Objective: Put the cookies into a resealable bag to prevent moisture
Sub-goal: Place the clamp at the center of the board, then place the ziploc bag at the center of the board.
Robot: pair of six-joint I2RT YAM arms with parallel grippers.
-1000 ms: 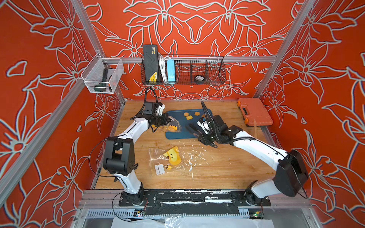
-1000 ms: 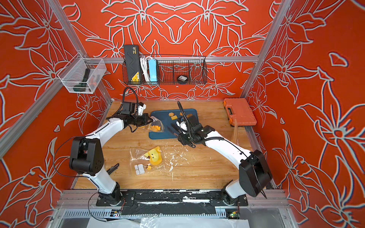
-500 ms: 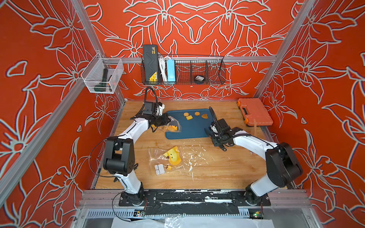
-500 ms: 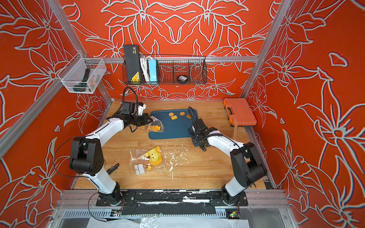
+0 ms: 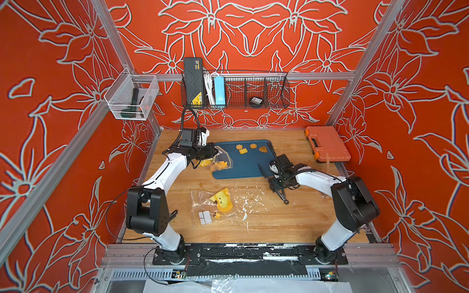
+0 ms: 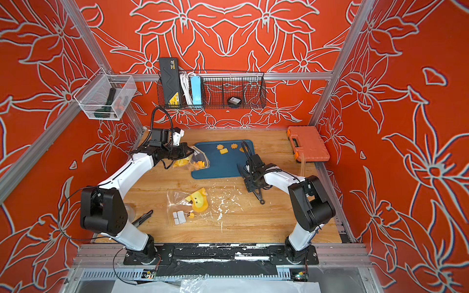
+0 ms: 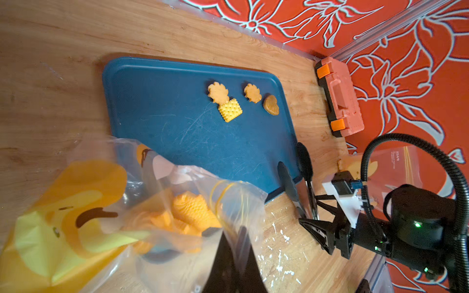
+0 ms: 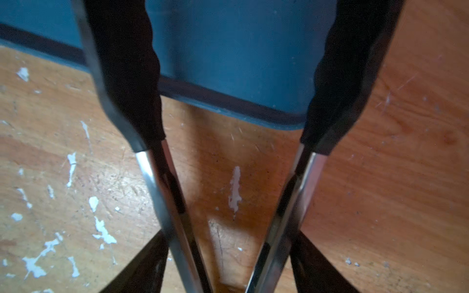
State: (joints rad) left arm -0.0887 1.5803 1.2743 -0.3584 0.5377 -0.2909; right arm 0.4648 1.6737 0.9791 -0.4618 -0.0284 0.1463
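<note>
My left gripper [image 7: 234,243] is shut on the rim of the resealable bag [image 7: 177,182], held just above the table at the tray's left edge [image 5: 221,162]. Several orange cookies [image 7: 193,210] lie inside it. On the blue tray [image 5: 243,167] rest two flower cookies [image 7: 218,93] [image 7: 252,93], a yellow rectangle cookie [image 7: 230,110] and a brown heart cookie [image 7: 271,105]. My right gripper [image 8: 229,243] grips black-tipped metal tongs [image 8: 121,76] by their arms, at the tray's near right corner [image 5: 275,177]. The tong tips are spread wide with nothing between them.
A second clear bag with a yellow figure [image 5: 215,205] lies flat on the wooden table in front of the tray. An orange case [image 5: 327,143] sits at the back right. White flecks [image 5: 245,203] dot the table. A wire basket [image 5: 236,88] hangs on the back wall.
My right arm has drawn back from the bag's mouth to the tray's near right corner, and the tongs have spread wider. The left gripper and bag have shifted back a little.
</note>
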